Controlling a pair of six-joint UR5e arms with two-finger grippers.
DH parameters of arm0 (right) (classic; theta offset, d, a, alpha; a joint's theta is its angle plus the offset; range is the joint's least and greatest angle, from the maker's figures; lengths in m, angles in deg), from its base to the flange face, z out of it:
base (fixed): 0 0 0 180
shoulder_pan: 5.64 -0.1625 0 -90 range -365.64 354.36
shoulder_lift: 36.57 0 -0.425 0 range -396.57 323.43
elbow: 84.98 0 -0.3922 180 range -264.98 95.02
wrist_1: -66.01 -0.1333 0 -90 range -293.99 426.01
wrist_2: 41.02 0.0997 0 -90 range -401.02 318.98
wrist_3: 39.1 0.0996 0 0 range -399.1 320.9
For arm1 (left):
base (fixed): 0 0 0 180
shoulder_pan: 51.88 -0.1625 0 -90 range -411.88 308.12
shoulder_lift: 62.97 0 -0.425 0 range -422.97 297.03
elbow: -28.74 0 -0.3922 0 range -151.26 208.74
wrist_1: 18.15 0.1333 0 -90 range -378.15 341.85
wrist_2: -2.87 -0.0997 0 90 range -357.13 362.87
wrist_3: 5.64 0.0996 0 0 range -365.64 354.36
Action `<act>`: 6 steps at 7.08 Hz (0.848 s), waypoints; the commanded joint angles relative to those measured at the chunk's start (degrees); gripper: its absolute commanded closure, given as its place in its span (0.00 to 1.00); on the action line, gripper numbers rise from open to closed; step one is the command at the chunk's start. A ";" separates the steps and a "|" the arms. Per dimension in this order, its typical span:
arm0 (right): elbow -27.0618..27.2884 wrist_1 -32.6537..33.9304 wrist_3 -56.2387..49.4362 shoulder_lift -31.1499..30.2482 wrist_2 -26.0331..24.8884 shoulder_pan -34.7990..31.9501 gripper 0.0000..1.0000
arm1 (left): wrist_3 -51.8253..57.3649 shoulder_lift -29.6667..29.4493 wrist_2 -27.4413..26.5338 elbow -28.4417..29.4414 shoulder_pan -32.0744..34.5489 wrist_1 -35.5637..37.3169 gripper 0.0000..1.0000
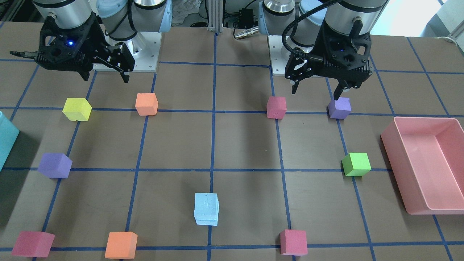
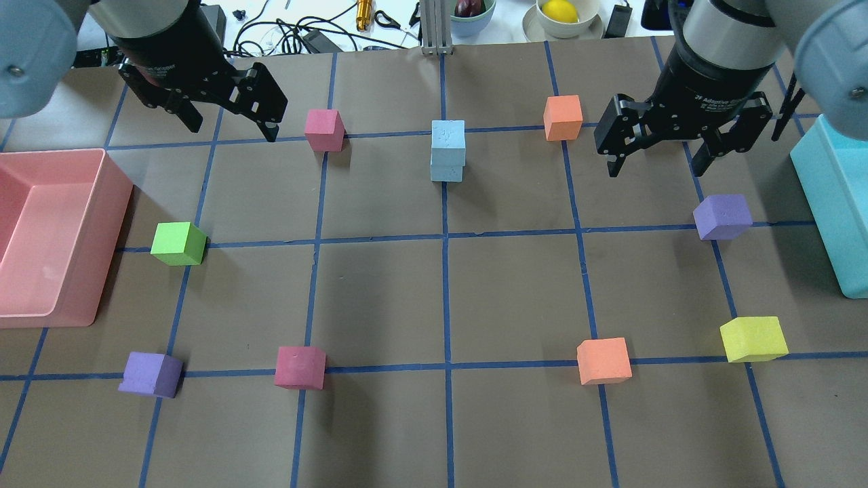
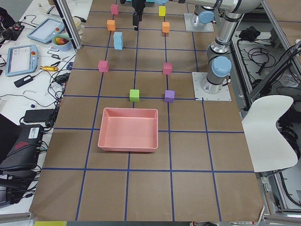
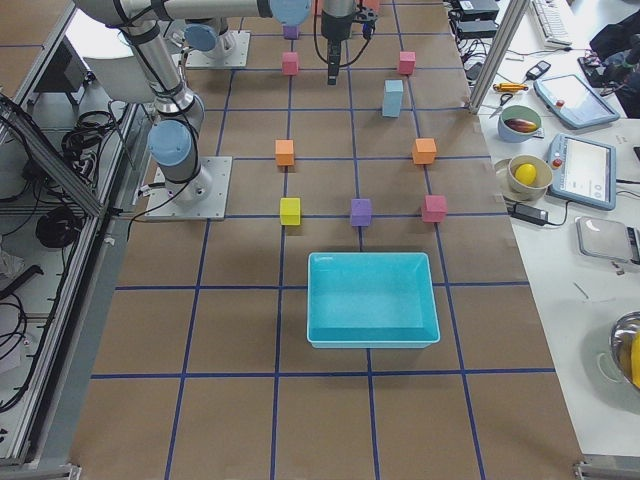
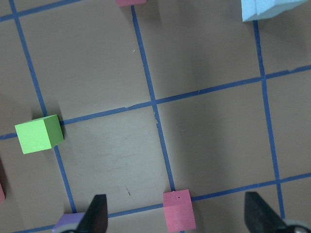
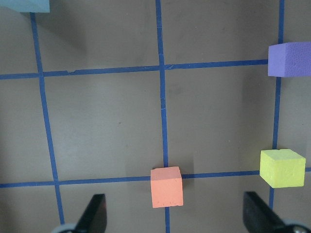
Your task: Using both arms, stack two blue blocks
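The two pale blue blocks stand stacked one on the other on the middle grid line, on the table's far side from the robot. They also show in the overhead view, the upper block sitting slightly off-square. My left gripper is open and empty, held high near the robot's base side. My right gripper is open and empty too, raised on the other side. Both are well apart from the stack. The left wrist view catches the stack's corner at its top right edge.
A pink bin stands on the robot's left and a teal bin on its right. Purple, yellow, orange, pink, green and other cubes lie scattered on the grid.
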 commanded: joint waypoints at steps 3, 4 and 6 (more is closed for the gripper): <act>0.00 -0.23 -0.11 0.00 -0.09 0.09 0.00 | -2.59 0.80 -0.15 -1.92 -0.35 3.67 0.00; 0.00 0.03 -0.03 0.00 -0.09 0.09 0.00 | -2.42 1.16 -0.15 -2.01 -0.35 3.49 0.00; 0.00 0.03 -0.03 0.00 -0.09 0.00 0.00 | -2.33 1.34 -0.06 -2.01 -0.35 4.02 0.00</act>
